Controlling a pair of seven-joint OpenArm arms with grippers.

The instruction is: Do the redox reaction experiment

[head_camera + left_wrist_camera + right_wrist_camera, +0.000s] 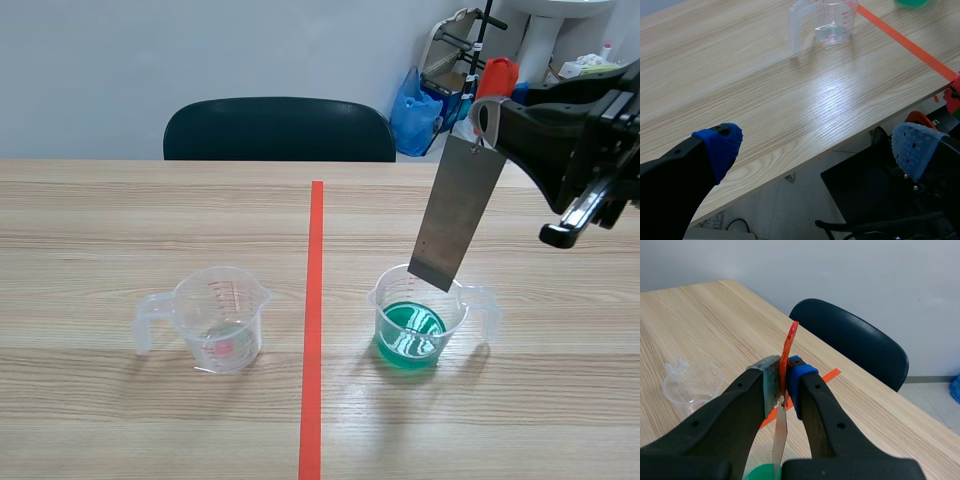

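Note:
My right gripper (pixel 488 125) is raised at the right and shut on an orange tab at the top of a grey metal strip (pixel 458 215). The strip hangs tilted, its lower end at the mouth of a clear beaker of green liquid (pixel 420 320), above the liquid. In the right wrist view the orange tab is pinched in the gripper (pixel 783 372) and sticks up above the pads, the strip hangs from it, and the green liquid (pixel 762 472) lies below. A second, nearly empty clear beaker (pixel 215 318) stands left of the tape. My left gripper (pixel 817 145) is open over the table's near edge, far from that beaker (pixel 832 22).
An orange-red tape line (pixel 314 320) runs down the table's middle between the two beakers. A dark chair (pixel 280 130) stands behind the far edge, with bags and clutter (pixel 440 95) at the back right. Black gear and cables (pixel 875 200) lie under the table's near edge.

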